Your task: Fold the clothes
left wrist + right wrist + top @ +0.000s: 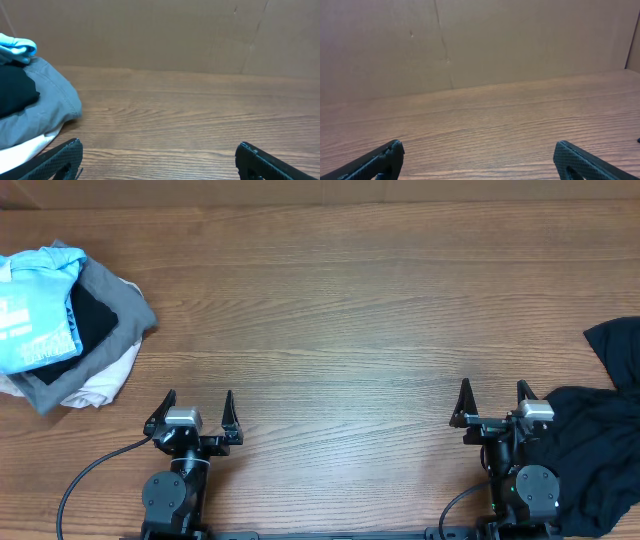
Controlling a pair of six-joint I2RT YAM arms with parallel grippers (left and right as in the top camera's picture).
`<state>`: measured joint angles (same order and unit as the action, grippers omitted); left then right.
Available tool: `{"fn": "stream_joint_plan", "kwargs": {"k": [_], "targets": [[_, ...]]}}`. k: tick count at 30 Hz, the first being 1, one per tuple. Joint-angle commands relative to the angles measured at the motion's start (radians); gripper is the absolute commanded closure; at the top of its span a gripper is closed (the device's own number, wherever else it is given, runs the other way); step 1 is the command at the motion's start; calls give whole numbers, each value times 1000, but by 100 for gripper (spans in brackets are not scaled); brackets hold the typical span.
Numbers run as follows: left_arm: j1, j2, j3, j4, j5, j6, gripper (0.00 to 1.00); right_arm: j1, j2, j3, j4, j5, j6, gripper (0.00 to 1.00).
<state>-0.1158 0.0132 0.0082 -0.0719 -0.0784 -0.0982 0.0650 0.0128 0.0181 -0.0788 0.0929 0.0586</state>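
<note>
The left tool (pixel 199 395) sits low at about 7 o'clock on the worktop (pixel 340 320), its two fingers spread wide apart with nothing between them. In the left wrist view the dark fingers (pixel 67 155) show only at the bottom corners, with bare wood grain in the gap. The right tool (pixel 492 385) sits at about 5 o'clock, its fingers just as wide apart and holding nothing. Both tools point towards 12 o'clock. A black cable (pixel 90 470) curves away from the left arm towards 8 o'clock. From the left tool, at roughly 10 o'clock and well apart from it, lies a pile of clothes (pixel 70 320) against the worktop's 9 o'clock edge. A light blue shirt (pixel 30 315) with white print is on top, a black garment (pixel 92 315) is tucked beside it, a grey garment (pixel 120 305) wraps around them, and a white garment (pixel 100 385) shows at the bottom edge. Just beside the right arm, at its 3 o'clock side, a crumpled dark garment (pixel 590 440) spreads to the worktop's edge and appears to touch the arm's wrist. The middle of the worktop between the two tools is plain wood. A brown cardboard wall (pixel 520 40) stands along the 12 o'clock side.
</note>
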Motion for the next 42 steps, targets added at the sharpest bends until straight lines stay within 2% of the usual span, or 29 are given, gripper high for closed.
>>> {"fn": "stream_joint_plan", "kwargs": {"k": [1,31,37,39,42], "targets": [[5,-8,-3,2,9,8,0,-6,-10,-10,5,-2,-3,0],[5,-5,-3,0,18,8,0,-6,-10,-9,2,-9,31,0],[4,13,41,-81,55,8,0,-6,6,52,-113,16,31,0],[4,60,120,-168,53,8,0,-6,39,115,-188,23,31,0],[4,129,188,-179,48,8,0,-7,87,183,-236,45,71,0]]}}
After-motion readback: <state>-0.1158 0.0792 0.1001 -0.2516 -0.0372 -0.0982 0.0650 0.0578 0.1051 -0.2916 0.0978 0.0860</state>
